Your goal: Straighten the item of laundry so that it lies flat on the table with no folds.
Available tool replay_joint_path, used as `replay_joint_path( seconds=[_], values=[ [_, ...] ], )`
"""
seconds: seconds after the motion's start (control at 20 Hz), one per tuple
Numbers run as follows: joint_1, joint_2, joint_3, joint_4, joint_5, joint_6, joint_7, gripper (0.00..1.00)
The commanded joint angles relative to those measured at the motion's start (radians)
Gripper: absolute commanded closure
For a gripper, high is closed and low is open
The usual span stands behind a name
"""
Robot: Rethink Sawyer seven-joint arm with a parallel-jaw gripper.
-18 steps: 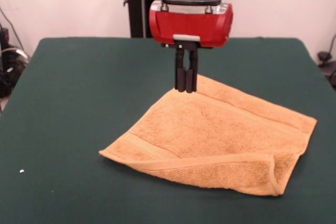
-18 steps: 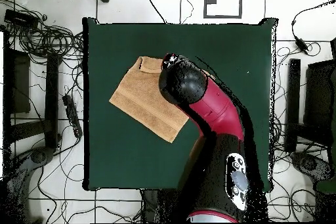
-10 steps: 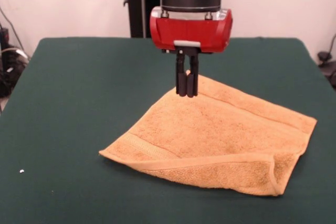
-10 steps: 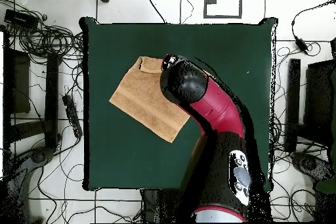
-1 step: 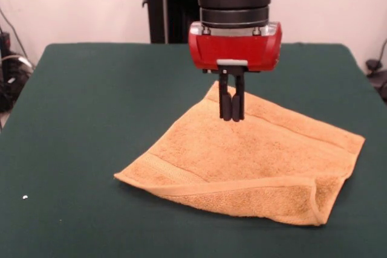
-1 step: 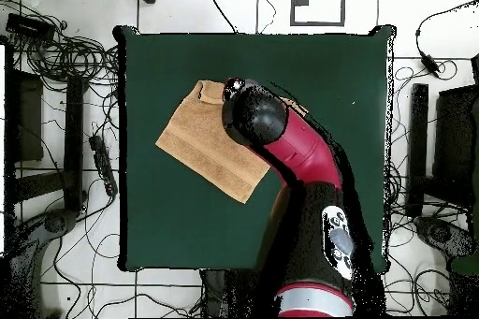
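The towel (image 5: 242,161) is seen folded double on the tabletop (image 5: 91,101) (frame centre); unfolding remains. The tool (image 5: 232,118) hangs pressed together, gripping nothing.

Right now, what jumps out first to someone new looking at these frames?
The golden-orange towel on the dark green table: folded over on itself, its doubled edge toward the camera in the front view. Next, the red and black gripper, fingers shut, hanging well above the towel's near edge.
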Motion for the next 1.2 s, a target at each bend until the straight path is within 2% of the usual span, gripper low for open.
replay_joint_path(
  seconds=[0.05, 0.5, 0.9, 1.2],
  values=[
    [-0.007, 0.101, 0.164, 0.042, -0.013, -0.076, 0.197, 1.0],
    [-0.012, 0.121, 0.151, -0.021, -0.044, -0.052, 0.175, 1.0],
    [-0.077, 0.173, 0.185, -0.107, -0.097, -0.009, 0.08, 1.0],
    [-0.109, 0.197, 0.201, -0.111, -0.151, -0.001, 0.081, 1.0]
  ],
)
